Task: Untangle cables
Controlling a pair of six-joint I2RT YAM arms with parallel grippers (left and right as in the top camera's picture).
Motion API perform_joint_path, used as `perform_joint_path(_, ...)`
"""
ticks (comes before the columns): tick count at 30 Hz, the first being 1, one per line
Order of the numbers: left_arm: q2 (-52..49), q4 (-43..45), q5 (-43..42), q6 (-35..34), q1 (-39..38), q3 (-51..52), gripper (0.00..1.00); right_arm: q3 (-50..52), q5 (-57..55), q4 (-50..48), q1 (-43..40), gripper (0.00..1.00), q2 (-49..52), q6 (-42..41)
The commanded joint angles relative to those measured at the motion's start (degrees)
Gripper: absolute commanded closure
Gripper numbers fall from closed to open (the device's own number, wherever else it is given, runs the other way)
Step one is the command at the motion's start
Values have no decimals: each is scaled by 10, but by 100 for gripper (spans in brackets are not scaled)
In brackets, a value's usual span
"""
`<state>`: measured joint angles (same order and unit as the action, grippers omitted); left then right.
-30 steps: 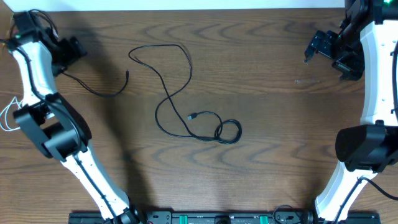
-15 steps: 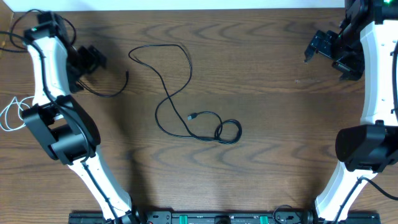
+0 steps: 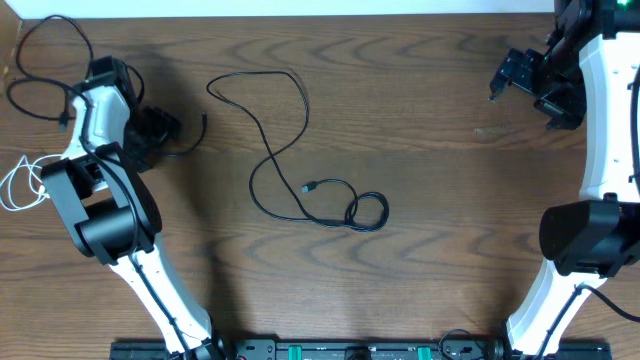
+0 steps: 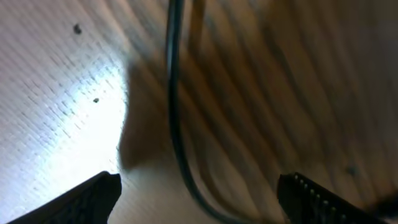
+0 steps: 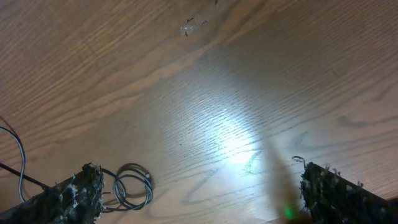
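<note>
A long black cable (image 3: 268, 150) winds across the table's middle and ends in a small coil (image 3: 366, 212). A shorter black cable (image 3: 192, 146) lies under my left gripper (image 3: 158, 128). In the left wrist view this cable (image 4: 176, 137) runs along the wood between the two fingers, and the left gripper (image 4: 199, 198) is open close above it. Another black cable (image 3: 40, 62) loops at the far left, with a thin white cable (image 3: 15, 185) below it. My right gripper (image 3: 524, 84) hangs open at the far right with nothing in it (image 5: 202, 194). The coil (image 5: 132, 186) shows by its left finger.
The left arm's white link (image 3: 95, 115) and black base joint (image 3: 100, 215) stand along the left side. The right arm (image 3: 600, 150) runs down the right edge. A small pale smudge (image 3: 492, 130) marks the wood below the right gripper.
My left gripper has swung from the far left edge rightward and down over the shorter black cable. This uncovers the looped black cable at the far left. The right arm has not moved.
</note>
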<state>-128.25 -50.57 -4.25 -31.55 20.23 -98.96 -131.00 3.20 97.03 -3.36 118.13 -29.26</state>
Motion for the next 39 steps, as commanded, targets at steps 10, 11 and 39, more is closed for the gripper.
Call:
perform_joint_path(10, -10, 108, 7, 5, 2, 35, 92, 2, -2, 1, 3, 1, -5, 6)
perform_joint_path(11, -10, 124, 4, 26, 2, 27, 93, 2, -3, 1, 3, 1, -5, 6)
perform_joint_path(39, -60, -16, 42, 170, 84, -272, 1, 2, -2, 1, 3, 1, -5, 6)
